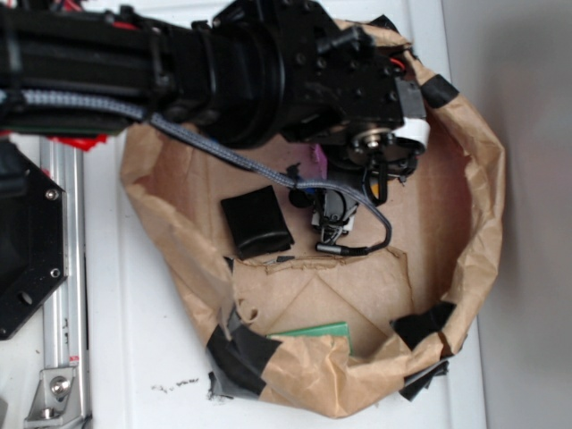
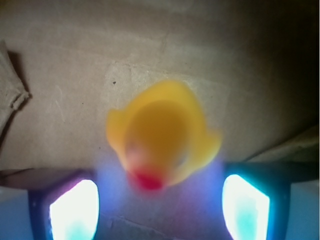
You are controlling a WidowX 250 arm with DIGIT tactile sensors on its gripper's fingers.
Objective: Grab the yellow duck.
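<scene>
In the wrist view the yellow duck [image 2: 162, 135] fills the middle, blurred and close, its red beak pointing toward the camera. It sits on brown paper [image 2: 75, 75]. My gripper [image 2: 160, 205] is open. Its two fingers [image 2: 75, 210] glow bright at the bottom left and bottom right, and the duck's beak end lies just ahead of the gap between them, touching neither. In the exterior view my gripper [image 1: 335, 219] hangs under the black arm [image 1: 268, 71] over the paper floor, and the duck is mostly hidden there.
A crumpled brown paper wall [image 1: 483, 179] patched with black tape rings the work area. A black block [image 1: 256, 222] lies left of the gripper. A green card [image 1: 313, 332] sits by the front wall, and a purple bit [image 1: 315, 163] shows under the arm.
</scene>
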